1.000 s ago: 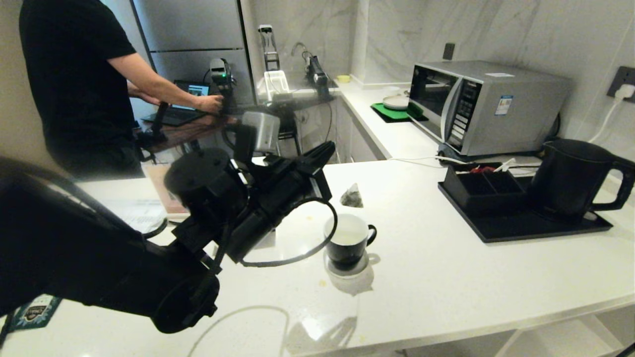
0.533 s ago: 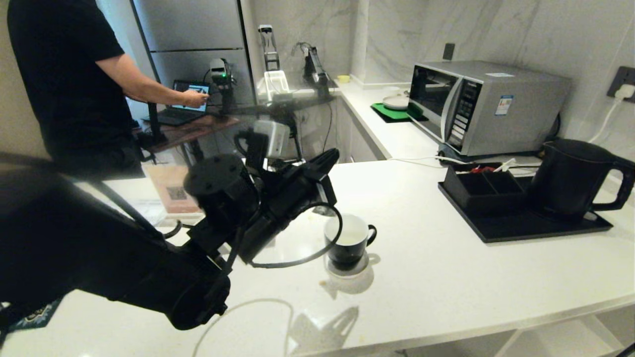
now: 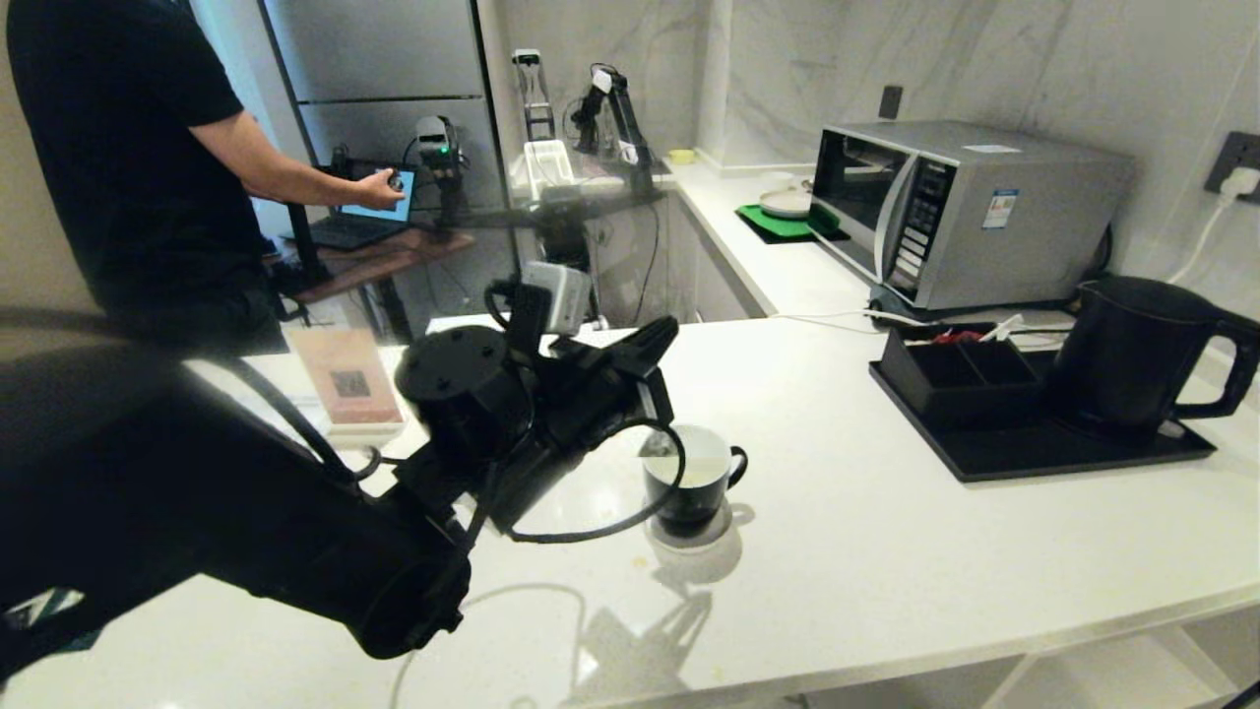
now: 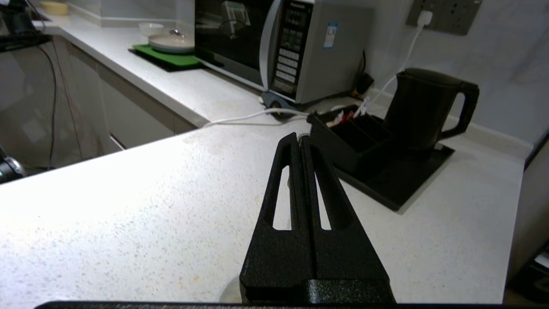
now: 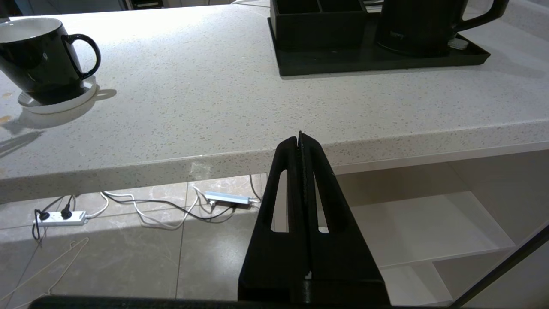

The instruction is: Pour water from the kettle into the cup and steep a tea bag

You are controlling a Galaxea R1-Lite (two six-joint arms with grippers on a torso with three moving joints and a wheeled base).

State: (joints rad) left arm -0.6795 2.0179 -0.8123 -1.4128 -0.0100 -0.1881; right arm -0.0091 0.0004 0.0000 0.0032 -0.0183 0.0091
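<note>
L hand (image 3: 661, 335): fingers pressed together, hovering just left of and above the cup.
R hand (image 5: 300, 139): fingers together, held level in front of the tabletop (image 3: 886, 551) edge.
Cup (image 3: 694, 478): sitting on white coaster, mid tabletop.
Kettle (image 3: 1132, 354): standing on black tray (image 3: 1034, 453), far right.
Tea bag: hanging from L hand, at the cup.

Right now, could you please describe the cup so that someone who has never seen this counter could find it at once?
Find the white countertop with the silver microwave at its far side. Near the counter's front, left of the black tray holding the tall kettle, sits the cup on a round white coaster. It alone is small, glossy black, white inside, with an ear handle.
</note>
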